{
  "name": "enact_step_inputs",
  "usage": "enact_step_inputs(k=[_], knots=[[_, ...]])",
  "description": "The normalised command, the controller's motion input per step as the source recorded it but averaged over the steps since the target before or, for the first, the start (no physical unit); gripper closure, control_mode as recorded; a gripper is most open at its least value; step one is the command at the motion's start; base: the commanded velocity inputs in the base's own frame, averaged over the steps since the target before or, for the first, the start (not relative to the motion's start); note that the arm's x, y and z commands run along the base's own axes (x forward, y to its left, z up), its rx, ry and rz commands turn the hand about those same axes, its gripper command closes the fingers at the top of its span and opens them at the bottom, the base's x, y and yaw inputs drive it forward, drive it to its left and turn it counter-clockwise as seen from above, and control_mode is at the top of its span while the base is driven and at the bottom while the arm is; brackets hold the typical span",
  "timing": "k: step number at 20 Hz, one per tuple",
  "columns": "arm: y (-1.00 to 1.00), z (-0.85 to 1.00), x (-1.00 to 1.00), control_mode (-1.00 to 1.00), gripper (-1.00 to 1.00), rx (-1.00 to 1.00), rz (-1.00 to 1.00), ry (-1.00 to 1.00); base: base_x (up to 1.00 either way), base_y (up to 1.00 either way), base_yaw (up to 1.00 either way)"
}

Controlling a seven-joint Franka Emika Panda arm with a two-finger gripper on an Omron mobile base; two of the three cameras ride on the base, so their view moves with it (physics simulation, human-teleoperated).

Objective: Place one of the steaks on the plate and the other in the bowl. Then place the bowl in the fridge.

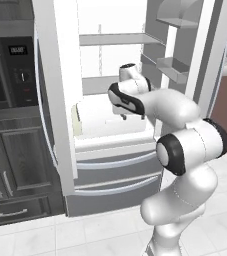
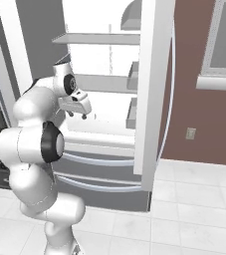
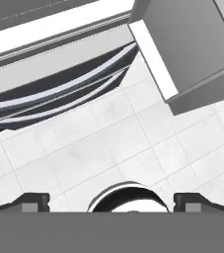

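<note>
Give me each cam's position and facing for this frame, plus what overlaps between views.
Left base view: behind the arm on its left, facing the open fridge; the arm rises lower right, open gripper by the lower shelf, bowl at the shelf's left.
Right base view: behind the arm on its right, same fridge; the arm rises lower left, gripper before the shelves.
Hand view: on the hand, looking down at the floor tiles and fridge drawers; spread finger tips at the bottom.
Both base views share fridge, arm, gripper.

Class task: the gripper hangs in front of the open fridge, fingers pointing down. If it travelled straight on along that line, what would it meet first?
Probably the white tiled floor before the fridge; the open gripper has nothing nearer ahead.
</note>
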Motion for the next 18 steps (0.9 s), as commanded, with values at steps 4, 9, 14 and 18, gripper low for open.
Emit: enact_step_inputs(k=[4,9,14,18], knots=[[-0.13,0.10,-0.68,-1.00,-1.00,0.01,0.38,0.00,0.00,0.00,0.00],[-0.14,0.05,-0.59,-1.00,-1.00,0.00,0.48,-0.07,0.00,0.00,0.00],[-0.04,0.00,-0.55,-1.00,-1.00,0.04,0.44,-0.13,0.00,0.00,0.00],[0.00,-0.03,-0.29,-1.00,-1.00,0.00,0.06,-0.03,0.00,0.00,0.00]])
